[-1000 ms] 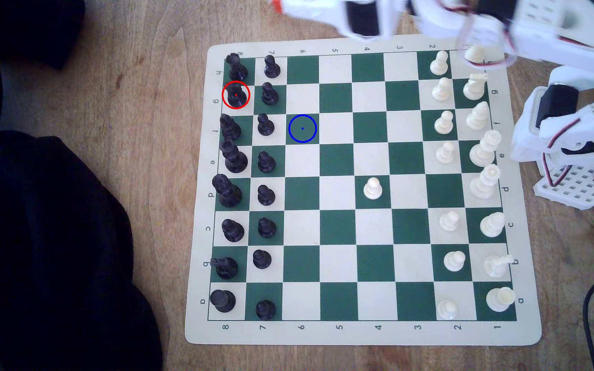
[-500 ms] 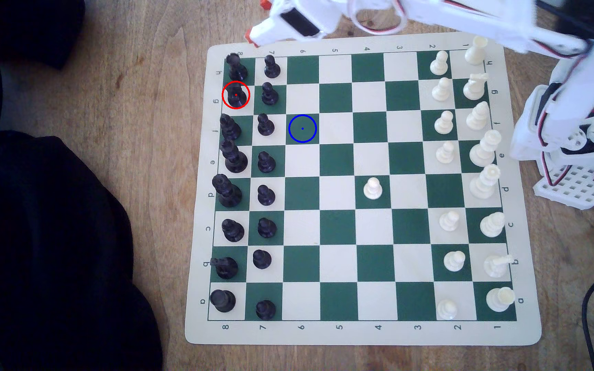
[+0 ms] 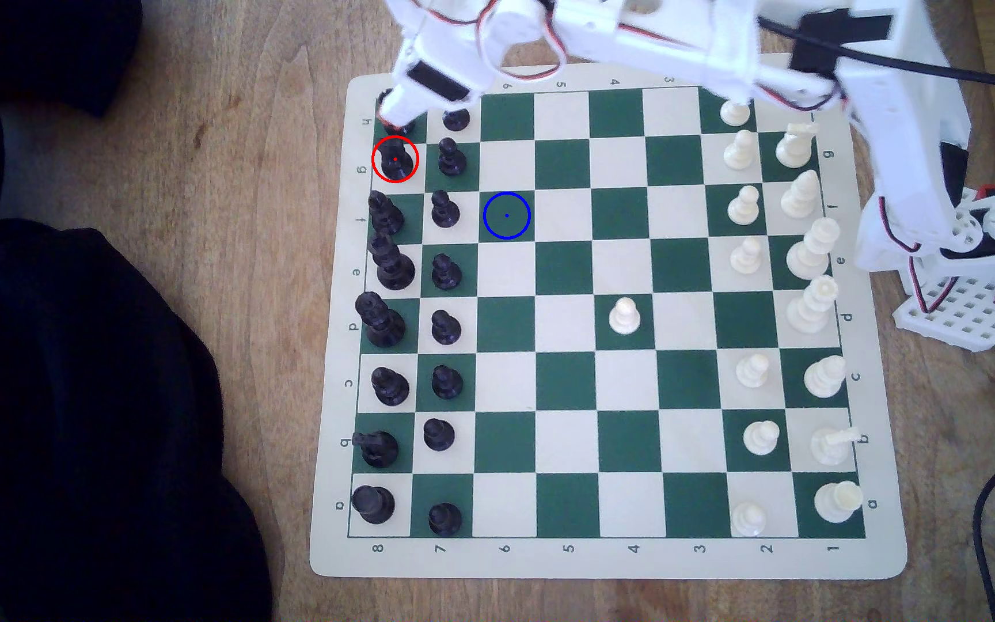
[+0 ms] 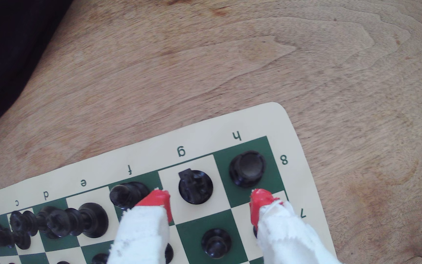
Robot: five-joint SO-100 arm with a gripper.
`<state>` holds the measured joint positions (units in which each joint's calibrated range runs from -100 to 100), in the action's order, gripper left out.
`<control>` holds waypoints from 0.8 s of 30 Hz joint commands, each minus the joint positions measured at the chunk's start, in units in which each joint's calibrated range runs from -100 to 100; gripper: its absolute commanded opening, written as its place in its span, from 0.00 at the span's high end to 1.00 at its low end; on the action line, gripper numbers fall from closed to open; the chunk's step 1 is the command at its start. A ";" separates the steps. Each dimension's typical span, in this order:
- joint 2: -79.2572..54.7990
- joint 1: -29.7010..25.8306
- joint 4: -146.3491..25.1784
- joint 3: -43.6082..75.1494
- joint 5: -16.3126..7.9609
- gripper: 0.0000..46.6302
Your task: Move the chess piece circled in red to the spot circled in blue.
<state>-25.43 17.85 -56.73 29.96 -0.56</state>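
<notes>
A green and cream chess board (image 3: 567,559) lies flat on a wooden table (image 3: 244,179). The black knight (image 3: 394,160) stands on its cream square at the board's far corner on the exterior view's left, with a thin red ring drawn round it. In the wrist view the knight (image 4: 195,187) stands upright, and a black rook (image 4: 247,168) sits on the corner square just beside it.

The white arm (image 3: 662,48) reaches across the far edge of the board. Its gripper (image 4: 211,203) hangs over the black pieces with its two red tips partly open. It holds nothing. One red fingertip (image 4: 158,200) is near a black bishop (image 4: 126,194), and the other is by the rook's square. The knight sits in line with the gap between them, a little way beyond the tips.

The spot (image 3: 506,215) is a dark green square with a blue ring and a blue dot. No piece stands on it. It is two columns toward the exterior view's right of the knight and one row nearer. A black pawn (image 3: 451,156) stands just beside the knight. A big dark cloth (image 3: 76,418) lies on the exterior view's left.
</notes>
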 commanded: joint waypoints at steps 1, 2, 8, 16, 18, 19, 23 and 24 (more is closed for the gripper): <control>-1.65 -0.91 -1.66 10.29 -0.39 0.64; -2.07 -0.99 -1.66 10.57 -0.54 0.65; -5.39 -1.62 -1.50 12.74 -1.47 0.65; -9.12 -1.23 -0.60 17.82 -1.76 0.65; -10.73 -1.30 -0.43 18.82 -1.76 0.66; -10.99 -1.38 -0.35 18.82 -1.76 0.66; -12.60 -1.93 0.06 18.82 -2.10 0.67; -12.94 -2.01 0.22 18.82 -2.10 0.67</control>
<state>-40.09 16.59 -58.17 43.70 -2.37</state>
